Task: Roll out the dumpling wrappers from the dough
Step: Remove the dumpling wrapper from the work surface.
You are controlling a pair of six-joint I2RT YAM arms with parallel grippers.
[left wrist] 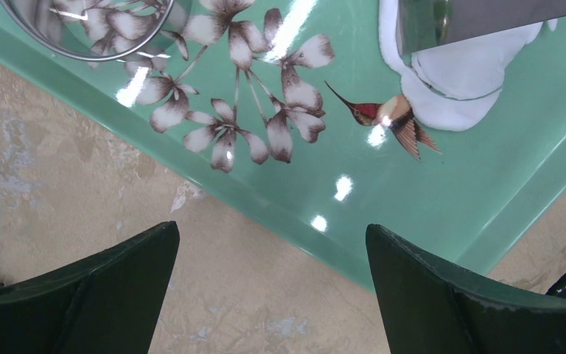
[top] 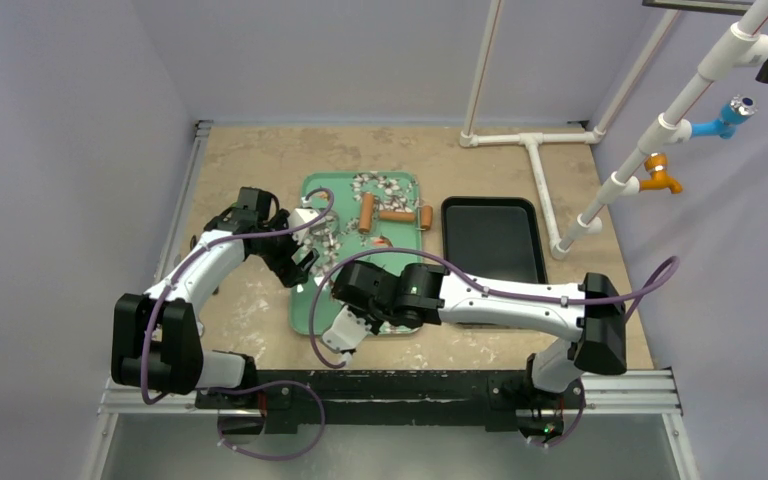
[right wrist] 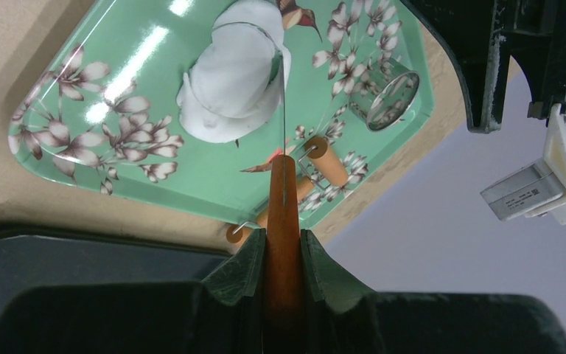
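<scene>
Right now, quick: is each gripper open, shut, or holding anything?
Left gripper: open, holding nothing.
Right gripper: shut on the wooden-handled blade.

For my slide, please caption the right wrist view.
Right claw grips a wooden-handled blade over white dough on a green floral tray.
</scene>
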